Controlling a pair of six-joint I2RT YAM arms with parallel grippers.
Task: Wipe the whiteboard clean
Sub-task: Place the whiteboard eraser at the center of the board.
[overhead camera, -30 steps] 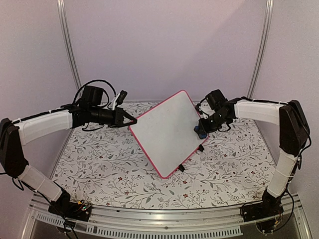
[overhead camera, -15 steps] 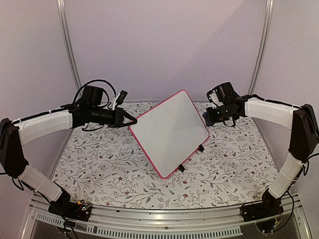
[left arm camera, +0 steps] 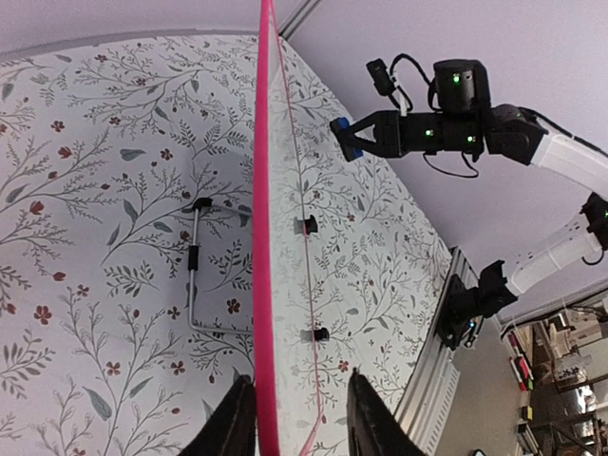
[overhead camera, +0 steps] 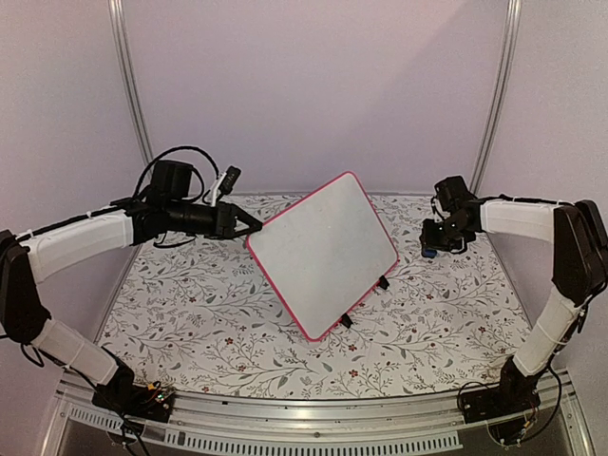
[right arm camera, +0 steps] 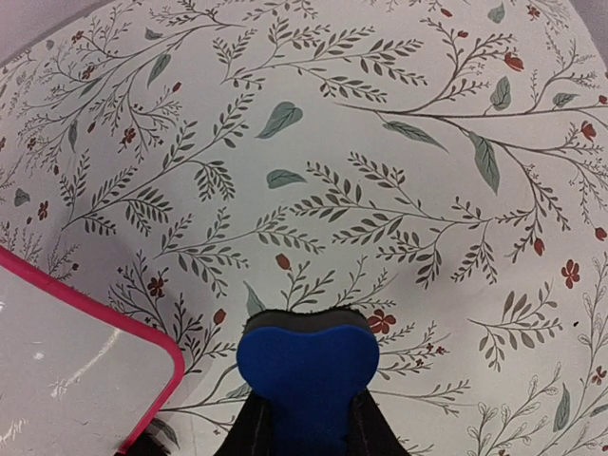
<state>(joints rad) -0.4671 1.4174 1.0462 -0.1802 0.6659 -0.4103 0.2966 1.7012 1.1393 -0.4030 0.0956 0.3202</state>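
1. Underneath everything lies the wide table (overhead camera: 190, 313), covered with a pale cloth printed with grey leafy sprigs and small red flowers.
2. Next, the rectangular whiteboard (overhead camera: 323, 252) with its rounded pink-red frame stands near the middle of the table. It is tilted back and turned like a diamond, with its lower edge resting on the cloth. The left wrist camera sees it edge-on as a pink line (left arm camera: 264, 237). One rounded corner shows at the lower left of the right wrist view (right arm camera: 66, 361), where its white face carries only faint specks.
3. Reaching in from the left side, the black left gripper (overhead camera: 249, 228) meets the whiteboard's left corner. In its own camera the gripper (left arm camera: 302, 418) is opening, with its two fingers on either side of the pink frame, letting go of it.
4. Over on the right, the black right gripper (overhead camera: 432, 249) hangs above the table, well apart from the whiteboard's right edge. It is closed on a small blue eraser block (right arm camera: 306, 366), which sticks out between its fingers. The eraser (overhead camera: 429, 253) is off the board, with floral cloth beneath it.
5. Behind the board, a thin bent metal wire stand (left arm camera: 193, 275) lies against the cloth.
6. Lastly, two small black clip feet (overhead camera: 383, 282) sit on the whiteboard's lower right edge, touching the table.
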